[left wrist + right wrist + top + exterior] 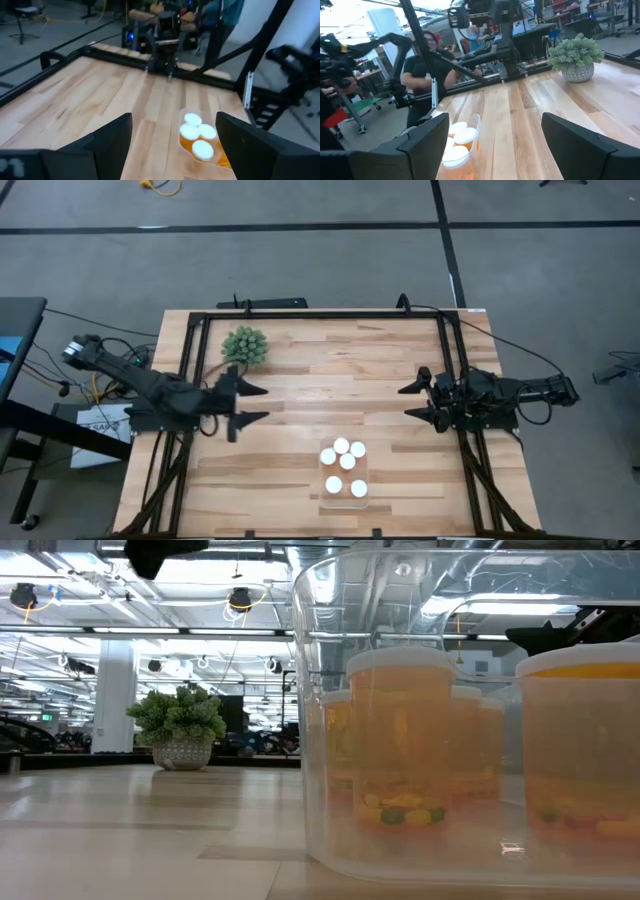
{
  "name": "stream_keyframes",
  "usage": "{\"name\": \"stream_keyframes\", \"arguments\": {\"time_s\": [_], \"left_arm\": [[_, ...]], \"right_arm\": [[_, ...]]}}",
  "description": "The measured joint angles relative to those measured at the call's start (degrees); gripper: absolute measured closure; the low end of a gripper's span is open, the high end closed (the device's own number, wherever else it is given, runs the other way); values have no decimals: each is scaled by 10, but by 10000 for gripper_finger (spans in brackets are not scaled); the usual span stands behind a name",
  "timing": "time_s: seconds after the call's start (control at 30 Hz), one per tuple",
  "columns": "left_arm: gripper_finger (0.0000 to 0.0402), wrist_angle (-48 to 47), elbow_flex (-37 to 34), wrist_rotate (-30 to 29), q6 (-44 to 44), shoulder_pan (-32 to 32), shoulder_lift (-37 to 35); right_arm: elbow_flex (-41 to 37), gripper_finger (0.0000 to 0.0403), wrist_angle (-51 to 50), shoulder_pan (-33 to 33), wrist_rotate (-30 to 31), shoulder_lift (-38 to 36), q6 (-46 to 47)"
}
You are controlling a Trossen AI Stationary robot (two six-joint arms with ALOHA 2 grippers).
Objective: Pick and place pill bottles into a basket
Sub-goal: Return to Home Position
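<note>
Six white-capped orange pill bottles (347, 462) fill the clear plastic basket (312, 660); left gripper (266, 402) and right gripper (403, 401) spread wide, empty.

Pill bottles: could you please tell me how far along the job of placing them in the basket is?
Done: six white-capped bottles stand in the basket, and none shows outside it. In hand: nothing; the left claw and right claw are open and empty, at opposite sides of the table. Left: probably nothing but parking.
</note>
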Motion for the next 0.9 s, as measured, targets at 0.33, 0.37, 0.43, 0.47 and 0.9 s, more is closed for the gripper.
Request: {"name": "stream_keyframes", "arguments": {"time_s": [0.33,0.37,0.43,0.47,0.9], "left_arm": [[125,99,-160,65,25,6,-243],[125,105,-171,70,31,6,-262],[125,116,-190,79,44,6,-297],[125,119,-199,85,51,6,-314],[125,157,-288,176,114,6,-457]], "right_arm": [[0,92,0,0,0,0,0],[0,92,0,0,0,0,0],[0,92,0,0,0,0,0],[0,92,0,0,0,0,0],[0,92,0,0,0,0,0]]}}
